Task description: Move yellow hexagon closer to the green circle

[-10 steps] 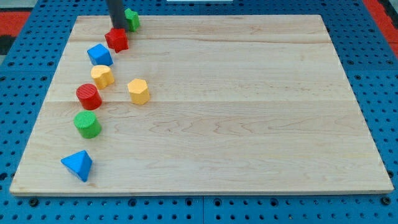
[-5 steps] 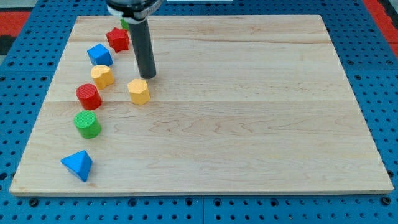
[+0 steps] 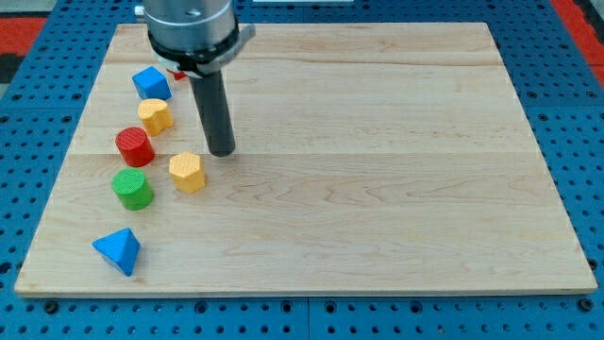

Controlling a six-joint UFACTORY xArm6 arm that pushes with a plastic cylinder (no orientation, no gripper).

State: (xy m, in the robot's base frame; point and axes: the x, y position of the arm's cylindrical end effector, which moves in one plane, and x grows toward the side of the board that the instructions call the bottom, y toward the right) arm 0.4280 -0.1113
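The yellow hexagon (image 3: 187, 173) lies on the wooden board at the view's left, a short way right of the green circle (image 3: 132, 189) and apart from it. My tip (image 3: 222, 151) rests on the board just up and right of the yellow hexagon, close to its upper right edge. The rod rises from there toward the view's top, where the arm's body covers part of the board.
A red cylinder (image 3: 135, 146) sits just above the green circle. A second yellow block (image 3: 155, 115) and a blue block (image 3: 151, 83) stand further up. A blue pyramid-like block (image 3: 118, 250) lies near the board's bottom left corner. The arm hides the blocks at the top left.
My tip has moved down the view and a little right from the top of the board. The yellow hexagon has slid down and left, nearer the green circle.
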